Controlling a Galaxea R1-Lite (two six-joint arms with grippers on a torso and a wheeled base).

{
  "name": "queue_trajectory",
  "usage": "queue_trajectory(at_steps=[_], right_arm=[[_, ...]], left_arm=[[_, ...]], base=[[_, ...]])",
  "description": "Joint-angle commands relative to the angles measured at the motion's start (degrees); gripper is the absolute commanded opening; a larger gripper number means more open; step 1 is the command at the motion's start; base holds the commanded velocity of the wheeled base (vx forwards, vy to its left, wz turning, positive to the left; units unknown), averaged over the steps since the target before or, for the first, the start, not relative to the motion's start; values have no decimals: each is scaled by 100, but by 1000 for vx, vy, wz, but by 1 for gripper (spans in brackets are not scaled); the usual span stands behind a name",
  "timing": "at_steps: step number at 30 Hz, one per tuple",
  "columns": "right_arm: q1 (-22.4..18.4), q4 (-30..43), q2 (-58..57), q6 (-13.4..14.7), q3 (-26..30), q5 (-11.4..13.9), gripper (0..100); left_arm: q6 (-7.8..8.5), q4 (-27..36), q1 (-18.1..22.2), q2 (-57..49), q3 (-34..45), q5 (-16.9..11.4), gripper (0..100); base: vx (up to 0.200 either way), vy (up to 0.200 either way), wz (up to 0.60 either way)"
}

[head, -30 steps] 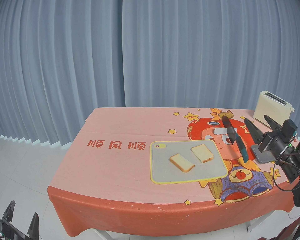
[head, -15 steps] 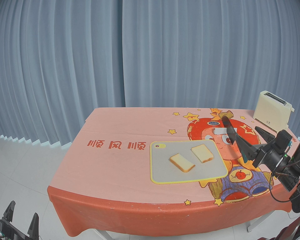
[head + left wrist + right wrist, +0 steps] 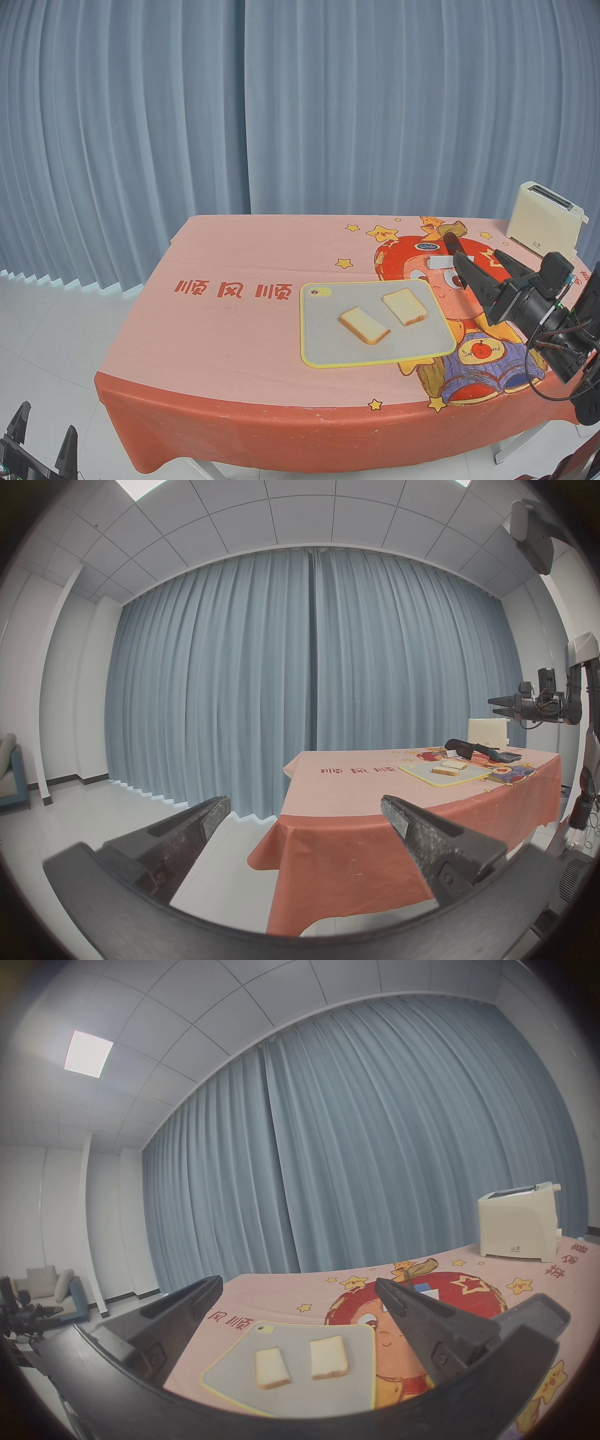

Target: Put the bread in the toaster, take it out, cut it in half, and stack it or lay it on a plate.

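Right gripper [image 3: 478, 256] — jaws wide, holding nothing — has swung left from beside the toaster [image 3: 545, 220] to above the knife [image 3: 450, 241] (cutting looks done; plating remains). Two bread halves [image 3: 364, 325] lie flat on the board [image 3: 325, 350], long axes slanting far-left to near-right.

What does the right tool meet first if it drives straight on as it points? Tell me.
Probably nothing on the table: the right tool hangs level, high above the cutting board, so the curtain beyond likely comes first.
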Motion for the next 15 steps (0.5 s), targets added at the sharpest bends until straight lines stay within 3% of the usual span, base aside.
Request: queue_trajectory(at_steps=[1,6,11,15], right_arm=[[187,8,84,17,15,-41,100],[187,34,101,-1,86,-50,100],[152,96,180,-572,464,-41,100],[196,60,409,-634,516,-41,100]], left_arm=[[5,0,2,-71,101,0,100],[-4,0,2,-71,101,0,100],[-4,0,2,-71,101,0,100],[-4,0,2,-71,101,0,100]], base=[[0,0,0],[0,0,0],[0,0,0],[0,0,0]])
